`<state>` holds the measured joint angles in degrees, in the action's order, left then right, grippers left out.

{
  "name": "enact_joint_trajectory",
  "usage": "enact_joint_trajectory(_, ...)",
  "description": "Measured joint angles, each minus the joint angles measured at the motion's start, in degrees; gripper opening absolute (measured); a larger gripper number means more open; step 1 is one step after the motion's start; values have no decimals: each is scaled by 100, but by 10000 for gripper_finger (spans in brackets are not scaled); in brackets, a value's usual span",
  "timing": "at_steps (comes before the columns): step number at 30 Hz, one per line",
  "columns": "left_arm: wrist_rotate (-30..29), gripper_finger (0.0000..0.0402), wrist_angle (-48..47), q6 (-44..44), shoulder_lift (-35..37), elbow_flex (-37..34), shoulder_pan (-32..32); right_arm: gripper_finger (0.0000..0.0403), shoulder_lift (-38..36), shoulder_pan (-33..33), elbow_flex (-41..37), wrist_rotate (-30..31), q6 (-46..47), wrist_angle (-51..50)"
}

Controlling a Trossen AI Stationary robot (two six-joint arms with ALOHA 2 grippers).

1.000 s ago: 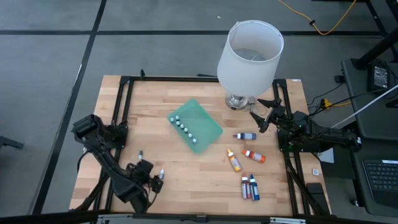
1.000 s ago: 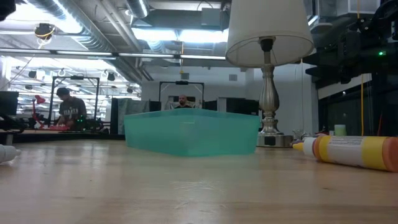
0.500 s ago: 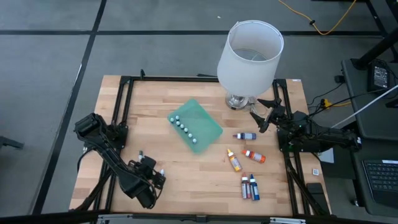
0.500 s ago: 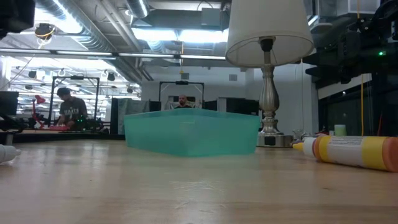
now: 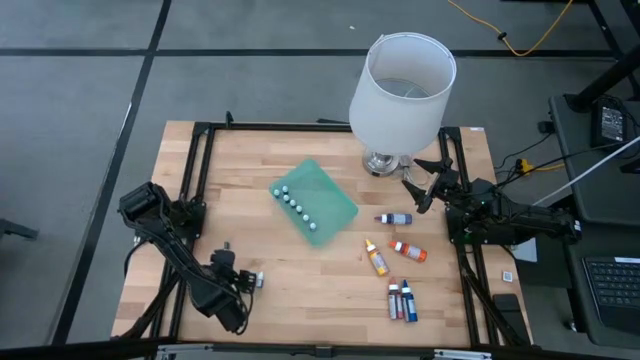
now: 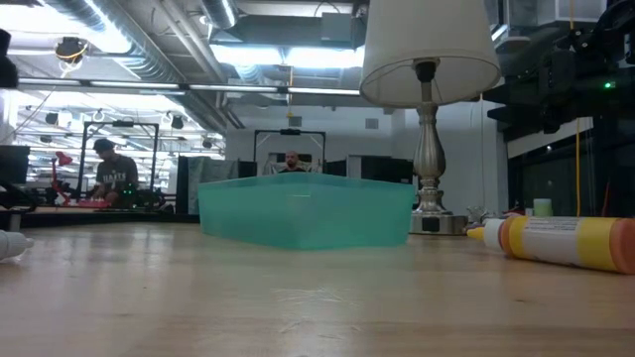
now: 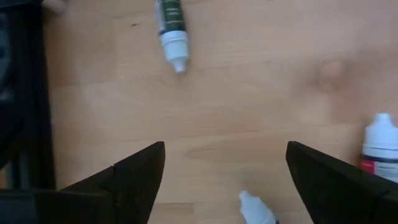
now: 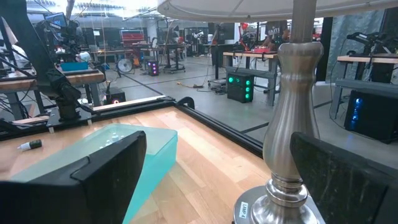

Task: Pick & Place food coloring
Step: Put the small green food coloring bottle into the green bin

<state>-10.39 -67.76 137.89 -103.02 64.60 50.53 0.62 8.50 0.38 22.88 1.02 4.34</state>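
Beside the lamp (image 5: 400,95), at the far right of the table (image 5: 300,290), the right gripper (image 5: 425,185) waits with its fingers spread wide and holding nothing. Nearer than the lamp lies the green box (image 5: 315,202), with a row of tiny white-capped bottles (image 5: 297,205) along its left edge. On the bare wood to the near right of the box rest the larger food coloring bottles: a blue one (image 5: 394,218), a red one (image 5: 409,250), an orange one (image 5: 376,258), and a pair side by side (image 5: 402,300) nearest the front edge. Well to the left of the lamp, at the table's near left corner, the left gripper (image 5: 238,280) hovers with its fingers spread, empty. A small bottle (image 5: 256,280) lies just beside it, and a dark green-labelled bottle (image 7: 171,28) lies a little beyond.
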Motion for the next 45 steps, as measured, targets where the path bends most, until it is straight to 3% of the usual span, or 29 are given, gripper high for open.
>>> enact_joint_trajectory(3, 82, 346, -80, 25, 0, -56, 25, 397, 0, 1, 0, 1, 0, 1)
enact_joint_trajectory(8, -588, 353, -148, -47, -107, -140, 166, 397, 0, 1, 0, 2, 0, 2)
enact_joint_trajectory(15, -753, 351, -147, -344, -337, -144, 302, 397, 0, 1, 0, 1, 0, 0)
enact_joint_trajectory(26, -1174, 350, -199, 155, -678, -144, 615, 397, 0, -1, 0, 0, 0, 1)
enact_joint_trajectory(37, -938, 349, -95, -937, -658, -153, 468, 397, 0, -1, 0, 0, 0, 1)
enact_joint_trajectory(45, -612, 349, 32, 208, -640, -153, 256, 397, 0, -1, 0, 2, 0, 0)
